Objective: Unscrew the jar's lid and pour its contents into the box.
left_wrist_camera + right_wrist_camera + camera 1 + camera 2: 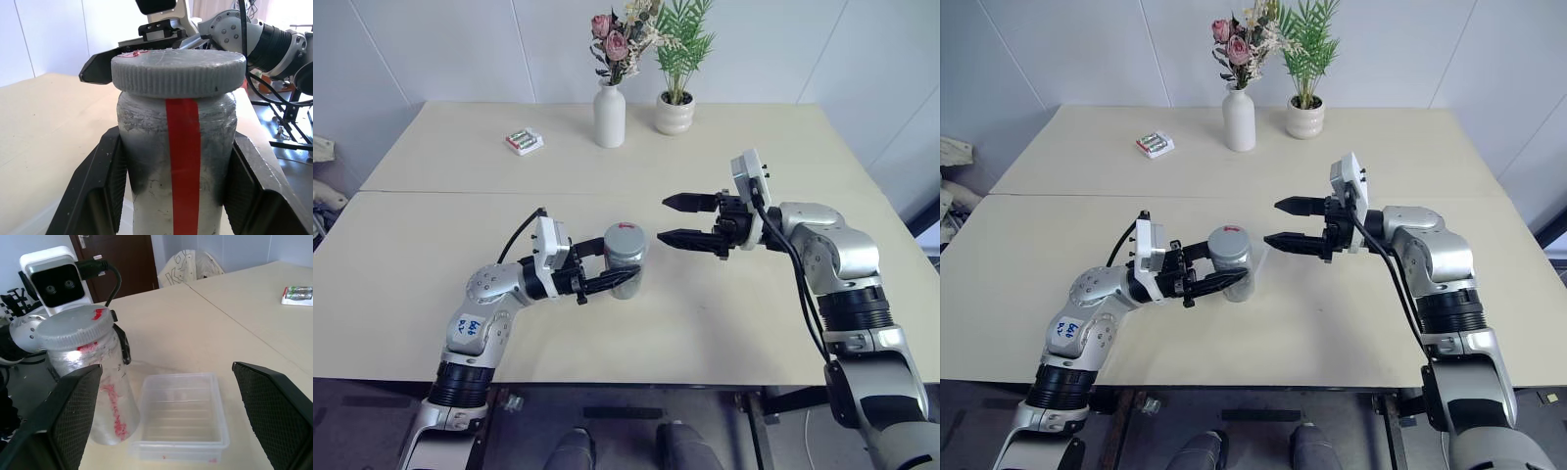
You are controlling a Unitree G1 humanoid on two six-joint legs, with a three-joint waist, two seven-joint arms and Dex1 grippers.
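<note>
My left gripper [610, 266] is shut on the jar [625, 262], one black finger [98, 186] on each side of its scuffed clear body with a red stripe. The jar is held upright in the air over the table's middle, with the grey ribbed lid [178, 71] sitting on top. My right gripper [664, 219] is open, level with the lid and a short way to its right, touching nothing. The box [181, 416], a shallow clear plastic tray, lies on the table below the raised jar. I cannot make out the contents through the clouded wall.
A white vase of flowers [609, 116] and a white plant pot [674, 113] stand at the table's far edge. A small white pack with green cells [524, 141] lies at the far left. A seam [431, 192] crosses the tabletop.
</note>
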